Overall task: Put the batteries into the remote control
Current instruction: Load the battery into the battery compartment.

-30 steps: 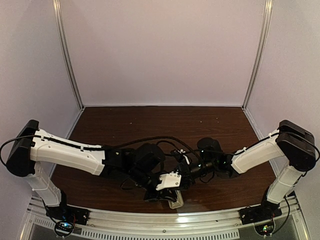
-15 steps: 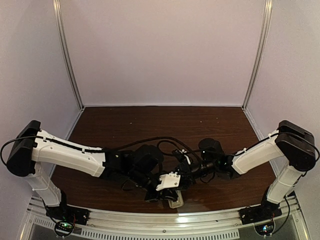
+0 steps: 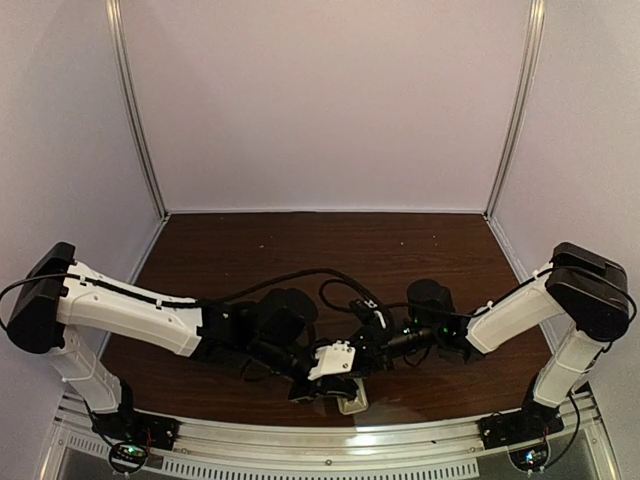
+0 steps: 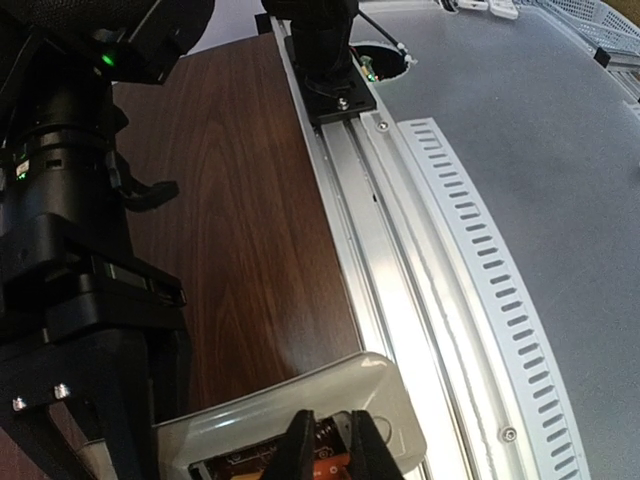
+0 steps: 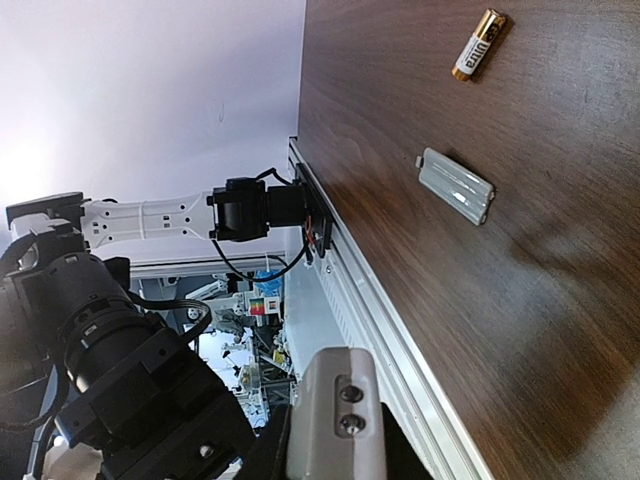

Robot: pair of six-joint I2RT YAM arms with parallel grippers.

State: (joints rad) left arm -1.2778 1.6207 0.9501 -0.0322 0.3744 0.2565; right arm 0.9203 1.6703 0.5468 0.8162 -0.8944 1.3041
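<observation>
The step in hand looks like seating the first cell. At the middle of the table's near edge, the left gripper (image 4: 330, 420) pinches a copper-coloured battery (image 4: 331, 464) between nearly closed fingers, right over the open bay in the pale back of the remote control (image 4: 345, 385). The right gripper (image 4: 125, 420) is closed and, as far as the crowded left wrist view lets me judge, clamps the remote's other end to steady it. The next move calls for pressing the cell flat against its contacts, then releasing cleanly (polarity cannot be read here). A second battery (image 5: 478, 45) and the grey battery cover (image 5: 455, 187) lie apart on the dark wood-grain table (image 4: 250, 200), the cover nearer that edge. An aluminium rail (image 4: 400, 260) borders the near edge, and pale lilac walls (image 3: 320, 100) enclose the back and sides.
</observation>
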